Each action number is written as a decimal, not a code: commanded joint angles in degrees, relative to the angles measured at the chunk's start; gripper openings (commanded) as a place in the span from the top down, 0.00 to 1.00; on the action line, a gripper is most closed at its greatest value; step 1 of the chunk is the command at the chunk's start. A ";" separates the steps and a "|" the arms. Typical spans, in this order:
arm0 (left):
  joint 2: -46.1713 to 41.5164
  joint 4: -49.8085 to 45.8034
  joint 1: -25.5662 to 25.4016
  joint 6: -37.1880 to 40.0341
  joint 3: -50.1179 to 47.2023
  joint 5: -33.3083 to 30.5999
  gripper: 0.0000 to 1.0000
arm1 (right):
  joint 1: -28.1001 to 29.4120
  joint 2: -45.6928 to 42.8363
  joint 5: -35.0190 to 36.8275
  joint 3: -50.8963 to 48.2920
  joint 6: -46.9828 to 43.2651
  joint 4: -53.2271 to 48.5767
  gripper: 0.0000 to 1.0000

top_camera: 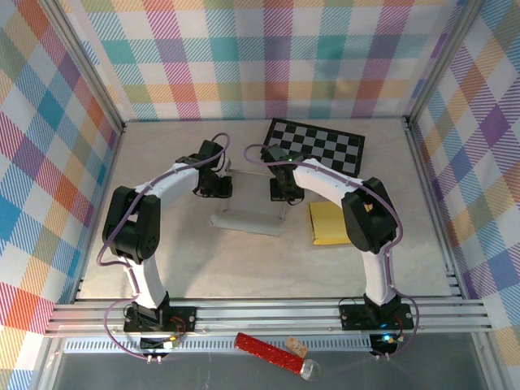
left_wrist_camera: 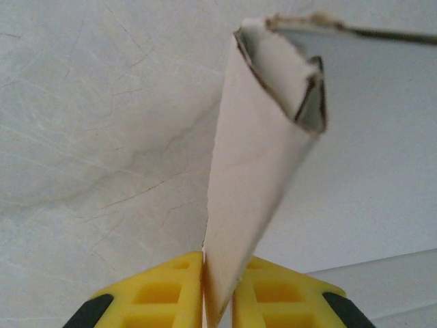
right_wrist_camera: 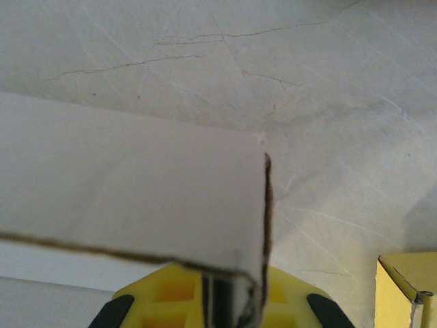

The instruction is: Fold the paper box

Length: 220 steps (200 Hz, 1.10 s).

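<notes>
One white paper box (top_camera: 248, 218) is recorded at the centre of the table (top_camera: 179, 260), with one yellow box (top_camera: 327, 222) just to its right and one checkerboard (top_camera: 317, 146) behind. Two grippers are counted. In the wrist views, the left gripper (left_wrist_camera: 218, 301) is seen pinching the box's curled flap and the right gripper (right_wrist_camera: 222, 294) clamped on a straight wall edge. The table is pale and scratched, enclosed by plaid walls (top_camera: 260, 57).

We see the left arm (top_camera: 140, 244) and the right arm (top_camera: 370, 215) built alike: white links joined by bulky black joint housings, each standing on a black base (top_camera: 154, 317) with small green lights. Thin greyish-purple cables (top_camera: 104, 244) loop loosely along both. The left end effector (left_wrist_camera: 218, 301) and the right end effector (right_wrist_camera: 218, 301) carry yellow plastic fingers (left_wrist_camera: 164, 294) with rectangular recesses and black outer corners.
</notes>
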 commanded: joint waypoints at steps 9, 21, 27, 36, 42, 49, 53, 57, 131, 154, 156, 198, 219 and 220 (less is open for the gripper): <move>0.19 1.77 -0.35 0.20 -0.95 0.49 0.85 | 0.50 3.00 -2.71 0.54 -1.00 -1.33 1.00; -0.08 1.57 -0.72 -0.26 -1.22 -2.09 0.90 | 0.56 3.20 -2.71 0.72 -0.97 -1.62 1.00; -0.09 1.43 -1.03 -0.49 -1.15 -3.37 0.92 | 0.56 3.41 -2.62 0.97 -0.84 -2.00 1.00; -0.09 1.13 -1.73 -0.84 -1.17 -5.44 0.94 | 0.56 3.73 -2.53 1.37 -0.64 -2.53 1.00; -0.03 0.87 -2.32 -1.04 -1.16 -7.21 0.93 | 0.58 3.92 -2.55 1.61 -0.56 -2.79 1.00; 0.07 0.57 -3.12 -1.52 -1.28 -9.40 0.92 | 0.56 4.08 -2.61 1.86 -0.22 -3.14 1.00; 0.09 0.36 -3.52 -1.93 -1.43 -10.84 0.92 | 0.56 4.12 -2.74 1.95 -0.10 -3.32 1.00; 0.15 0.14 -3.87 -2.56 -1.57 -12.10 0.92 | 0.53 4.18 -2.79 1.97 0.06 -3.41 1.00; 0.33 -1.43 -9.07 -11.29 -4.47 -29.34 1.00 | 0.54 6.06 -6.01 3.71 1.17 -5.71 1.00; -0.06 -0.48 -10.32 -13.19 -5.52 -32.66 1.00 | 0.53 6.33 -6.94 4.02 1.46 -5.97 1.00; -0.04 -0.39 -10.36 -13.31 -5.58 -32.73 1.00 | 0.55 6.41 -7.00 4.10 1.41 -6.05 1.00; -1.88 6.24 -10.80 -13.45 -8.99 -29.40 1.00 | 0.50 6.66 -7.80 4.55 0.68 -6.18 1.00; -3.16 9.48 -8.51 -11.61 -10.06 -22.57 0.84 | 0.48 6.33 -7.63 4.19 0.08 -5.90 1.00; -3.20 9.63 -8.39 -11.57 -10.09 -22.30 0.83 | 0.43 6.29 -7.63 4.19 0.07 -5.86 1.00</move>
